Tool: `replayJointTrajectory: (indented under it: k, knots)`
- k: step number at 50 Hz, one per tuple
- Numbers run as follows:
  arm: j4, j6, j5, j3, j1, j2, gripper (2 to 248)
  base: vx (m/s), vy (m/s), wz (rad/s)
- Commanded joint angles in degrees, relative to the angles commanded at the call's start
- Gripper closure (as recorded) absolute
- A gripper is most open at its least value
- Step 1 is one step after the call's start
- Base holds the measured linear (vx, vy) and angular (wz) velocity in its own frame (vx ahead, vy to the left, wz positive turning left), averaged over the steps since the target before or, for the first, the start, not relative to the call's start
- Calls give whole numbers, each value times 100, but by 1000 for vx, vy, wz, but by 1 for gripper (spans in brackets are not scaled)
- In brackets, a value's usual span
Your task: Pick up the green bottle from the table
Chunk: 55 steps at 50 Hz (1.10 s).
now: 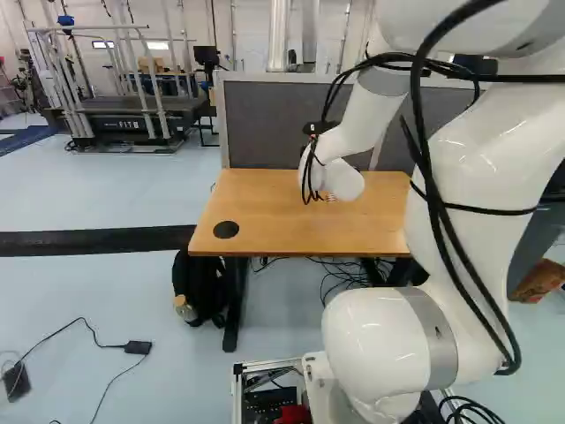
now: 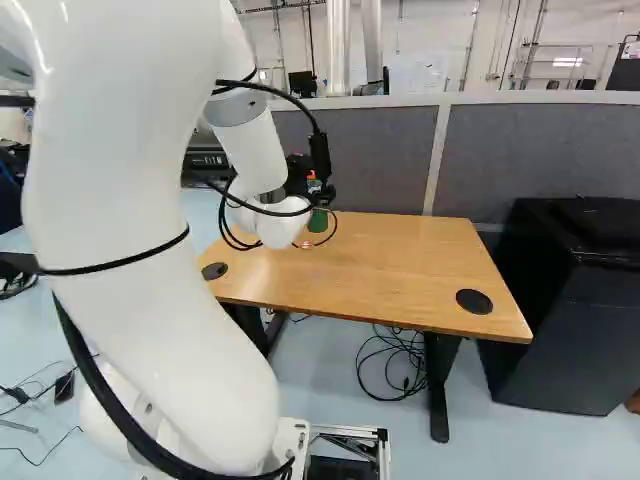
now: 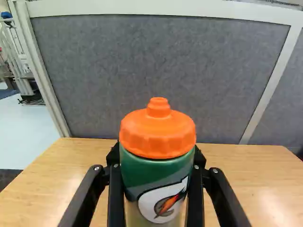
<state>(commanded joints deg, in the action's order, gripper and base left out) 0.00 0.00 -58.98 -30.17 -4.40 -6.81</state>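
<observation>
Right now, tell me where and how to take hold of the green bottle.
Best grip the green bottle by its body, below the orange lid, coming level from the robot's side, one finger on each flank. It is upright, and its rounded sides fit between two fingers; the gripper appears to hold it so.

The tabletop [image 1: 274, 230], across the middle of the left base view, looks like smooth wood with a soft sheen. Behind it, the grey partition [image 1: 265, 124] seems cloth-covered, matt and slightly rough. At the right, the white arm [image 1: 481, 194] is smooth and glossy. In the wrist view, the green bottle [image 3: 147, 165] is smooth; its orange cap [image 3: 158, 135] looks like satiny, ridged plastic.
</observation>
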Motion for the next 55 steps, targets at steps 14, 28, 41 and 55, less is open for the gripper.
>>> replayJointTrajectory:
  k: [14,28,41,55]
  knots:
    - [0,0,161,422,10,591,133,0,0,0]
    - [0,0,167,773,19,1115,133,-6,0,0]
    - [0,0,192,832,33,1154,133,0,0,0]
    - [0,0,269,1016,78,1277,133,0,0,0]
